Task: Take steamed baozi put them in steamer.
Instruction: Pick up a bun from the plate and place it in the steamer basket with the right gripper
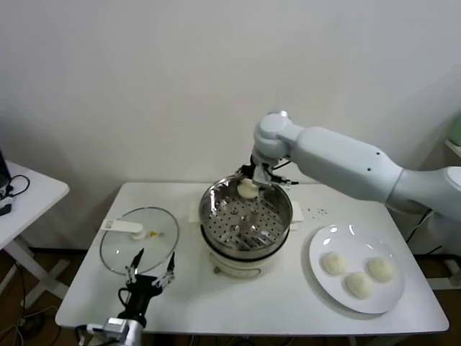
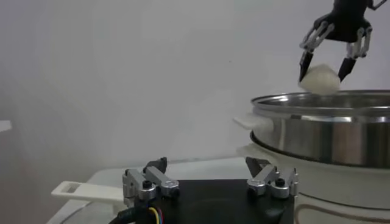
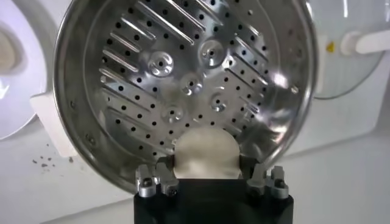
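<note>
— Holding where?
— My right gripper (image 1: 248, 182) is clamped on a bun (image 1: 248, 189), just above the steamer's (image 1: 216, 216) far rim (left gripper (image 1: 151, 272) spread, parked beside the lid (image 1: 119, 249)). The steamer basket lies straight below.

Left arm cut off at head view's bottom edge. Steamer (image 2: 329, 131) cropped by left wrist view's edge. Right pincer (image 3: 206, 163) fingertips hidden behind baozi (image 3: 204, 153). Plate (image 3: 15, 73) cropped in right wrist view.
</note>
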Tool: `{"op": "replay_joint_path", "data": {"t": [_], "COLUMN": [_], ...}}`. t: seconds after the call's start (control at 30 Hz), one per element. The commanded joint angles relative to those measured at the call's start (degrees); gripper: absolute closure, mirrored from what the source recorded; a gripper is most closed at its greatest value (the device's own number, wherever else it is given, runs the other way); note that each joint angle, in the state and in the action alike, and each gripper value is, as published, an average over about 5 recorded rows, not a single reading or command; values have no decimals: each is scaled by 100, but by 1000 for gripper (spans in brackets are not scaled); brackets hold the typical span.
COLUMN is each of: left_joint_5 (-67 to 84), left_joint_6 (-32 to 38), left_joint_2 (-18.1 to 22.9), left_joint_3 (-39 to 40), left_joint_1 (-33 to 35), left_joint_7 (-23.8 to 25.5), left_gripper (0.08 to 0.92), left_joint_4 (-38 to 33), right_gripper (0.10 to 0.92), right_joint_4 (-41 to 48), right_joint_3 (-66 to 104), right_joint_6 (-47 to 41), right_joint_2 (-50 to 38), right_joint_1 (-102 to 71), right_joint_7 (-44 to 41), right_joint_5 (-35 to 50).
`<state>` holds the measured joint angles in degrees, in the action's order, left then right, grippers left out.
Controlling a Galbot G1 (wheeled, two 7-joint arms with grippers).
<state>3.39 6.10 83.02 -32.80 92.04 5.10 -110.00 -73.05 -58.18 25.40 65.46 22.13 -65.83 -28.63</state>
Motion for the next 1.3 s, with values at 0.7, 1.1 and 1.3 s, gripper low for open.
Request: {"op": "replay_joint_path", "data": {"t": [0.7,1.1,1.3], "left_joint_5": [-86,-160,-174], "left_joint_6": [95,99,88], "left_joint_2": [40,67,117], "left_joint_3": [54,55,93], "left_joint_1": [113,136,108], "left_joint_7": [-42,-48,-88], "left_gripper": [177,177,177], "left_joint_4": [68,31,22], "right_gripper": [323,207,203], "right_joint_4": [639,529,146], "right_joint_3": [439,421,374], "right_joint_6": [615,770,778], "right_joint_2": [620,501,217], "right_joint_1": [-831,-710,-393], "right_joint_7": [78,196,50], "right_joint_5": [-1560,-1588,-1175]}}
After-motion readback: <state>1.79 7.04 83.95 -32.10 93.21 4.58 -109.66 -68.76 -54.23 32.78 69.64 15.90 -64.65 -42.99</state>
